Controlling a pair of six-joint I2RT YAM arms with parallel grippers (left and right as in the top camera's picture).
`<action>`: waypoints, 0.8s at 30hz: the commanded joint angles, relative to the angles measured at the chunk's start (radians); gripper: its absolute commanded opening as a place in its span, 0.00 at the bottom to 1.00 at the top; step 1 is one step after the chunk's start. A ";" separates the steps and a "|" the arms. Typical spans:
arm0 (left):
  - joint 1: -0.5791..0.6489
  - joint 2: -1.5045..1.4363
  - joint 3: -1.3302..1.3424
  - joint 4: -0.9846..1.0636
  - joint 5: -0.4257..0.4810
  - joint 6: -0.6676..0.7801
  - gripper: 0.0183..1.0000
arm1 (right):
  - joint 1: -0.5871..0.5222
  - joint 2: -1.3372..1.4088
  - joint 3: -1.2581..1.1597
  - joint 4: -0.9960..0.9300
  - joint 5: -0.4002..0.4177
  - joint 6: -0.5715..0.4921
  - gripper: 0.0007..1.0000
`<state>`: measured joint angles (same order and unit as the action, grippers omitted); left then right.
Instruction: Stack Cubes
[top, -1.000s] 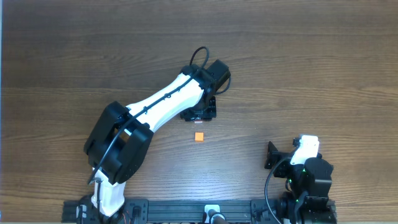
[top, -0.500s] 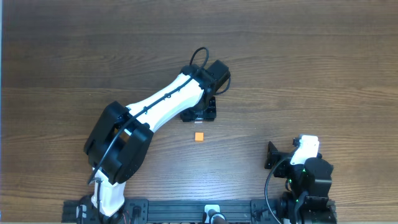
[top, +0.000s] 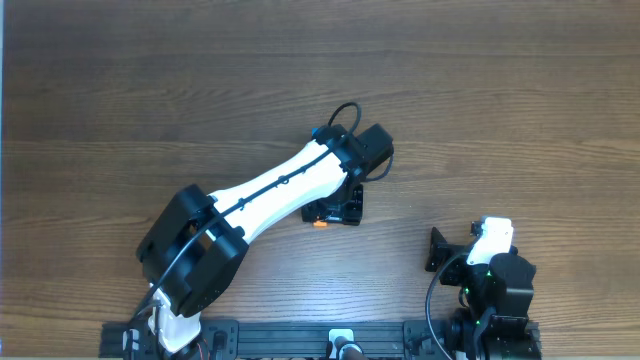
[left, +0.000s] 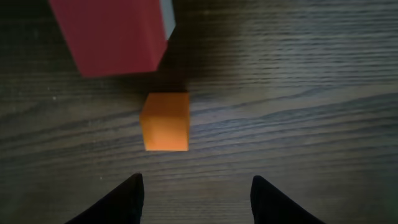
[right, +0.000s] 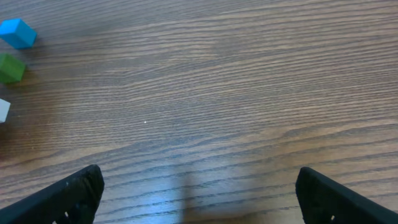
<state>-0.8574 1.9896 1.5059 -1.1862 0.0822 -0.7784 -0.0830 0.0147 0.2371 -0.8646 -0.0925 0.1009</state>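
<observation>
Left gripper (left: 196, 200): the two dark fingers were spread apart with nothing between them. They hung over the table just short of the orange cube. Only their tips were in the wrist picture.
Orange cube (left: 165, 121): it sat alone on the wood, not touched by either finger. In the top view only a small part of it (top: 319, 223) was visible, at about 7 o'clock from the gripper head, and the rest was under the arm.
Red block (left: 109, 34): it lay beyond the orange cube and very near it, and it was cut off by the picture's edge. A white piece showed beneath it. I could not tell if it touched the orange cube, because a shadow lay between them.
Right gripper (right: 199, 199): the fingers were wide apart and held nothing. In the top view it was at about 4 o'clock on the table (top: 100, 100).
Blue cube (right: 17, 32) and green cube (right: 10, 67): they were near each other, well apart from the right gripper.
White piece (right: 3, 110): it was next to the green cube and mostly cut off, so its shape was unclear.
</observation>
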 joint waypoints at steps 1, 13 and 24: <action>0.004 -0.025 -0.061 0.001 0.018 -0.062 0.56 | -0.005 -0.009 -0.003 0.000 -0.004 -0.005 0.99; 0.015 -0.025 -0.146 0.086 0.018 -0.050 0.54 | -0.005 -0.009 -0.003 0.000 -0.004 -0.005 0.99; 0.041 -0.025 -0.170 0.135 0.014 0.042 0.48 | -0.005 -0.009 -0.003 0.000 -0.004 -0.005 0.99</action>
<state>-0.8288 1.9896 1.3518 -1.0599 0.0944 -0.7734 -0.0826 0.0147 0.2371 -0.8646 -0.0925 0.1013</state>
